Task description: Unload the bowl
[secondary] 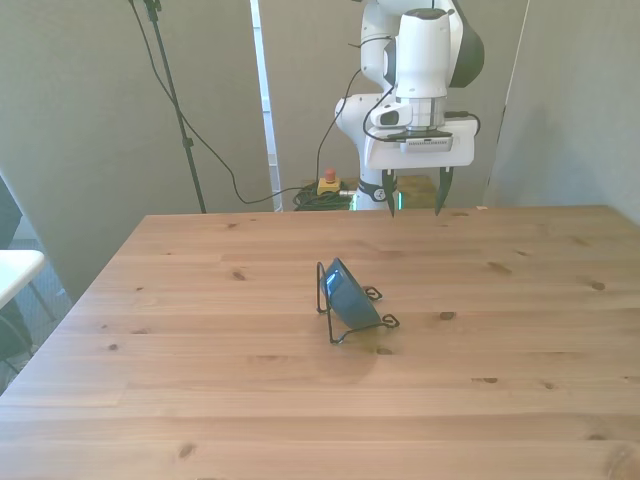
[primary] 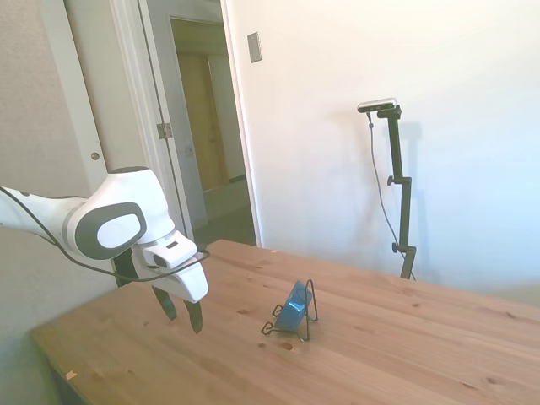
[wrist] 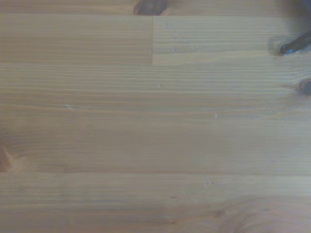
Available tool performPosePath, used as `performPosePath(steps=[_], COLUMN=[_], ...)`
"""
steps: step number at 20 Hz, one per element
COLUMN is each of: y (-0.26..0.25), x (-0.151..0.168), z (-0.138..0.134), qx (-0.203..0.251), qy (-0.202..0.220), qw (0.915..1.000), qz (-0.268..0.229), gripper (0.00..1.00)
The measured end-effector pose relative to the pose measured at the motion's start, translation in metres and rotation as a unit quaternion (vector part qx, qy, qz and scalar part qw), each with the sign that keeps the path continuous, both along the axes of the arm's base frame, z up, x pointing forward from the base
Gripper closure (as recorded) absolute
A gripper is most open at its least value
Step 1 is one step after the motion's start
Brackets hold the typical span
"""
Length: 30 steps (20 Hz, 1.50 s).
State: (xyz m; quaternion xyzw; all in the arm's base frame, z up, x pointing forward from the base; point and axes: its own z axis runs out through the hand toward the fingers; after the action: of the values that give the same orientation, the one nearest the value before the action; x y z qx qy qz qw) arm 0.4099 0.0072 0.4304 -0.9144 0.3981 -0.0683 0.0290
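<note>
The small blue bowl [primary: 294, 308] [secondary: 349, 292] stands on edge in a thin dark wire rack [primary: 306, 302] [secondary: 331, 313] near the middle of the wooden table [primary: 405, 337] [secondary: 200, 340]. My gripper [primary: 180, 309] [secondary: 416, 192] hangs above the table, well short of the rack and on the robot's side of it, open with nothing between its fingers. In the wrist view only bare wood shows, with a dark tip of the rack [wrist: 294, 44] at one edge; the bowl is out of that view.
An open doorway [primary: 211, 135] lies behind the table in the side view. Cables and a small yellow box with a red button [secondary: 327, 184] sit by the robot's base beyond the table's far edge.
</note>
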Motion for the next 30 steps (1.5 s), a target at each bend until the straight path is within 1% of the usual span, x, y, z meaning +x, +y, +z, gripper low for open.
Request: performPosePath(steps=[3, 8, 11, 14, 20, 23, 30], y=[-0.001, -0.007, -0.016, -0.023, -0.037, -0.048, -0.070], x=[-0.001, 0.011, 0.028, 0.052, 0.096, 0.111, 0.133], z=[-0.004, 0.003, 0.010, 0.017, 0.022, 0.028, 0.046], qx=[-0.001, -0.013, -0.032, -0.052, -0.081, -0.100, -0.149], qy=[0.008, 0.002, -0.002, -0.006, 0.001, 0.001, 0.005], qw=[0.9999, 0.9999, 0.9995, 0.9986, 0.9965, 0.9946, 0.9875], qz=[0.008, 0.007, 0.000, -0.007, -0.017, -0.027, -0.051], gripper=[0.00, 0.00, 0.00, 0.00, 0.00, 0.00, 0.00])
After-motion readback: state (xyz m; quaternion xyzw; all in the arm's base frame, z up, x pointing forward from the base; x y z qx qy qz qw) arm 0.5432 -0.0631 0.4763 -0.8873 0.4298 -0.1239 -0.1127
